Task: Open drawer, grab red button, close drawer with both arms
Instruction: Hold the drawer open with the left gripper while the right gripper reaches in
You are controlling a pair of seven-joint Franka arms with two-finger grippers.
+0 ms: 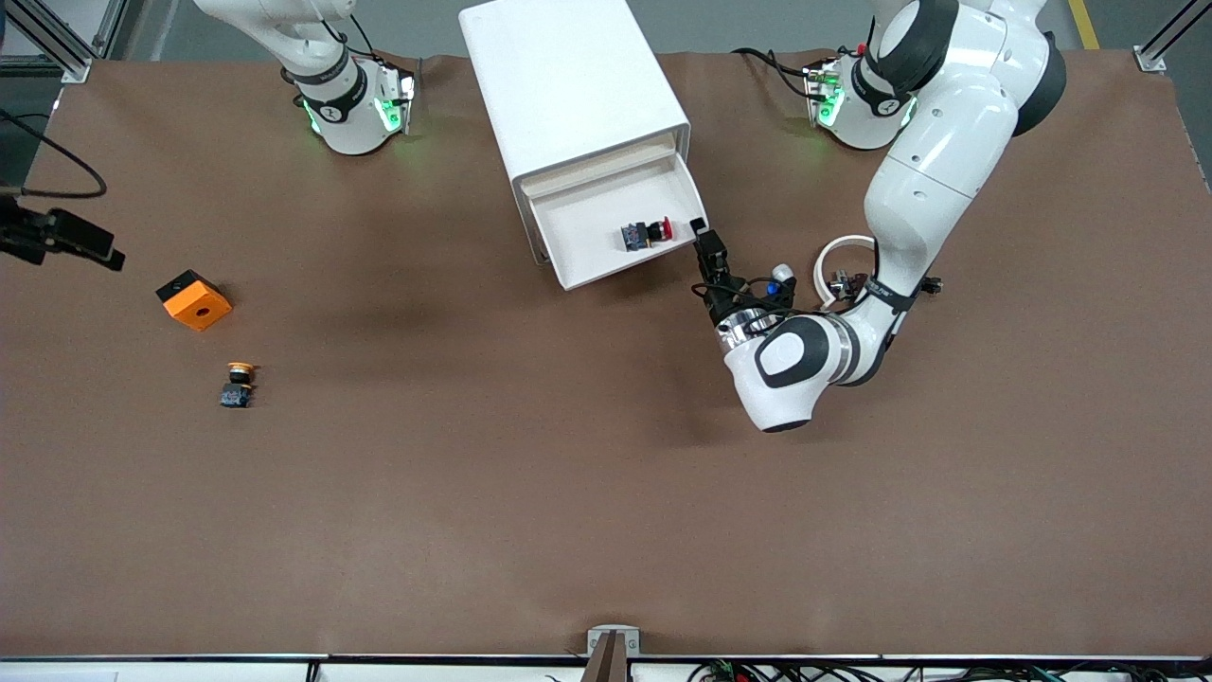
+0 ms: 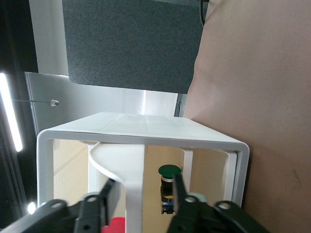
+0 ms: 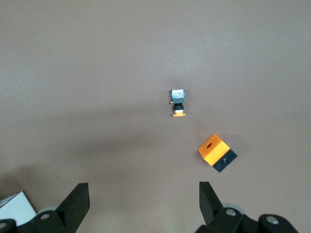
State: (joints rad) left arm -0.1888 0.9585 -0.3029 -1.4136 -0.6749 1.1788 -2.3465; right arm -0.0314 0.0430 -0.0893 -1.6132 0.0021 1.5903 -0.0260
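Cabinet (image 1: 568, 85): white, boxy, catalogued at upper centre of the front frame, its front angled toward the lower right of that frame.

Drawer (image 1: 606, 256): uppermost tray, recorded as pulled out; its floor is exposed at centre frame.

Button (image 1: 647, 232): red-capped, found lying on its side in the drawer, near the corner toward the left arm's end of the table. Its long axis is seen to run roughly along the drawer front, cap pointed toward the left gripper.

Left gripper (image 1: 703, 237): placed at centre right of the front frame, at the drawer's corner, just beside the button's cap. In the left wrist view the fingers (image 2: 179, 187) are seen parted about the drawer's handle at lower centre, not pressed onto it; the jaws are judged partly spread and empty.

Right gripper (image 3: 144, 194): entered at the bottom edge of the right wrist view, jaws wide and empty, moving over the table. It is made out at the left edge of the front frame.

Yellow-capped button (image 1: 238, 383) and orange cube (image 1: 194, 299): logged at left of the front frame, well apart from the drawer.

Governing relation: the button lies only just up-frame and leftward of the left gripper, so the left arm is judged far the nearer for the grab.
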